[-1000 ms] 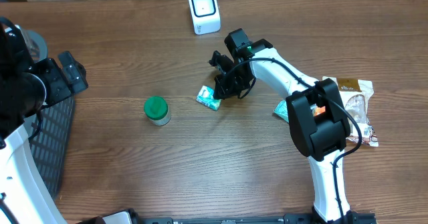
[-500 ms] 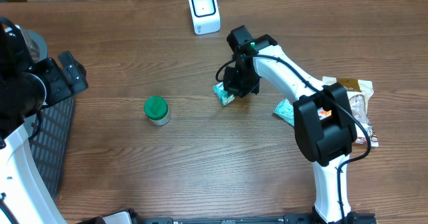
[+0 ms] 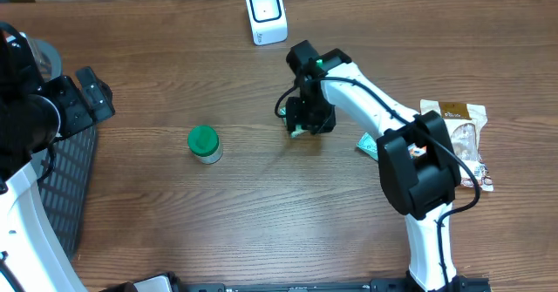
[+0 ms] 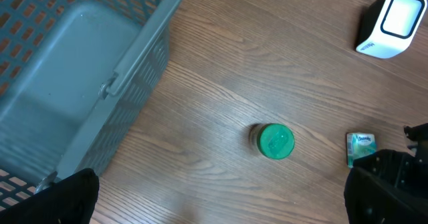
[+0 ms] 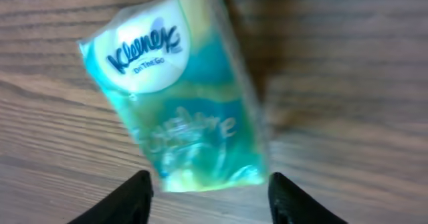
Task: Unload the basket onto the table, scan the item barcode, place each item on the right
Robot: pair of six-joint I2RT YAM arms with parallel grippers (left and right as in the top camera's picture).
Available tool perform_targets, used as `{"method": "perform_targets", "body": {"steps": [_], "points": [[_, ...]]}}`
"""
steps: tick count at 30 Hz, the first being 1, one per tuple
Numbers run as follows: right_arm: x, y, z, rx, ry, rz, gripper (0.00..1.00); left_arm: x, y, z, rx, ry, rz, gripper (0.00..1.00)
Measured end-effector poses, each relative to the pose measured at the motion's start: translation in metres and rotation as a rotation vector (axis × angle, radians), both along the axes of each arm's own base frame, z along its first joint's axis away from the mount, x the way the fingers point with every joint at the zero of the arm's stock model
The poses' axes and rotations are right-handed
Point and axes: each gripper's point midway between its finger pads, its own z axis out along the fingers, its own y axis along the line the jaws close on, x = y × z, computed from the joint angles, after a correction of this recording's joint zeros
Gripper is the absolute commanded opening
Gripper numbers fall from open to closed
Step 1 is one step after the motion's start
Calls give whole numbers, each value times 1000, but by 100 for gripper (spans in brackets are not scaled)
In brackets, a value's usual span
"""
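Tissue pack (image 5: 180, 90) — mostly hidden overhead beneath right gripper (image 3: 303, 125).

1. Kleenex pack (image 3: 296, 132): overhead shows only a sliver, the rest is under the right gripper (image 3: 305, 125). Wrist view is soft, small print unreadable.
2. Right fingertips (image 5: 142, 198): cut by the bottom edge.
3. Left gripper (image 4: 227, 196): only dark blurred fingers at the bottom corners.
4. Basket (image 4: 80, 83): cut at top and left.
5. Snack bags (image 3: 464, 128): partly behind the right arm, labels too small.
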Motion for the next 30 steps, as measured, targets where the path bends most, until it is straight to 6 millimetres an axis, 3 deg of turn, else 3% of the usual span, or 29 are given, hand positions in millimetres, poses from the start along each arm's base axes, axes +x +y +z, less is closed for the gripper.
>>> {"method": "perform_targets", "body": {"steps": [9, 14, 17, 20, 25, 30], "points": [[17, -35, 1, 35, -39, 193, 48, 0, 0, 0, 0, 0, 0, 100], [23, -32, 4, 115, -72, 290, 46, 0, 0, 0, 0, 0, 0, 100], [27, -29, 9, 139, -93, 319, 35, 0, 0, 0, 0, 0, 0, 100], [48, -24, 21, 165, -174, 328, 32, 0, 0, 0, 0, 0, 0, 100], [77, -15, 31, 193, -313, 377, 49, 0, 0, 0, 0, 0, 0, 100], [80, -13, 31, 193, -353, 460, 54, 0, 0, 0, 0, 0, 0, 100]]}}
